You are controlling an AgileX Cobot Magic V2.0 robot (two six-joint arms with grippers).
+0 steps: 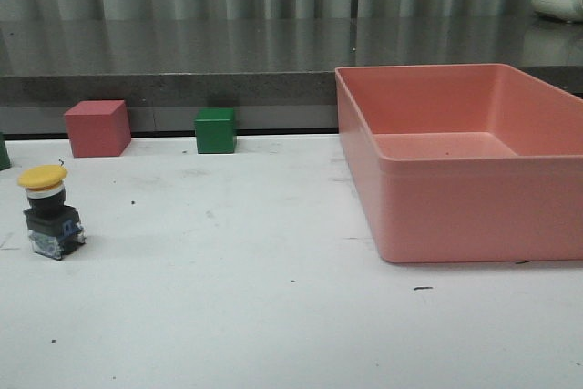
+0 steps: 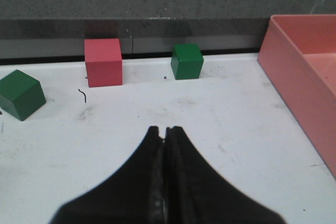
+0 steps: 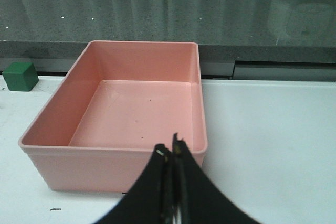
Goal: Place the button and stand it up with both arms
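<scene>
The button (image 1: 50, 211) stands upright at the left of the white table in the front view, yellow cap on top, black body and clear base below. No arm or gripper shows in the front view. The button is out of both wrist views. My left gripper (image 2: 165, 129) is shut and empty above the white table, in front of the pink and green cubes. My right gripper (image 3: 170, 148) is shut and empty, at the near wall of the pink bin (image 3: 118, 153).
A pink cube (image 1: 97, 127) and a green cube (image 1: 215, 129) stand at the table's back edge. Another green cube (image 2: 21, 94) lies further left. The large empty pink bin (image 1: 455, 216) fills the right side. A grey ledge runs behind.
</scene>
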